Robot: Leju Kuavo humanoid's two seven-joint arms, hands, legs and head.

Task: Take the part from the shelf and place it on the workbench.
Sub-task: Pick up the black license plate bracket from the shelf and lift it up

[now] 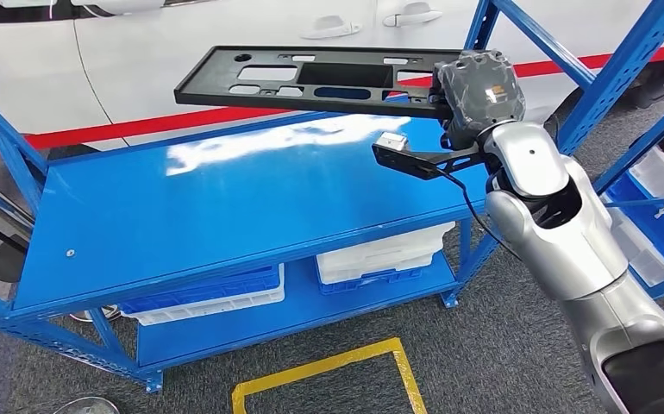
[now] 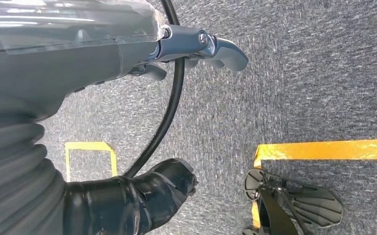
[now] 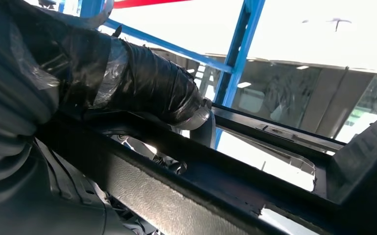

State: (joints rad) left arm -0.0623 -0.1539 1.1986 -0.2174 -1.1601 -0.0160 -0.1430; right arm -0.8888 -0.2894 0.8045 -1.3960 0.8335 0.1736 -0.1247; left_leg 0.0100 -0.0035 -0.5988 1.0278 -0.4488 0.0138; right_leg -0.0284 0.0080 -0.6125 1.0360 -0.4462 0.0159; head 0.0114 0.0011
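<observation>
Matt black plastic part (image 1: 311, 82), glossy blue metal shelf (image 1: 225, 198), rough grey carpet (image 2: 299, 73).

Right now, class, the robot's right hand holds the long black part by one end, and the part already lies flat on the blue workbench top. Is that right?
One detail is wrong. The right hand does grip the long black part by one end, but the part does not lie on the blue workbench top. The head view shows it held up in the air above the top, roughly level.
</observation>
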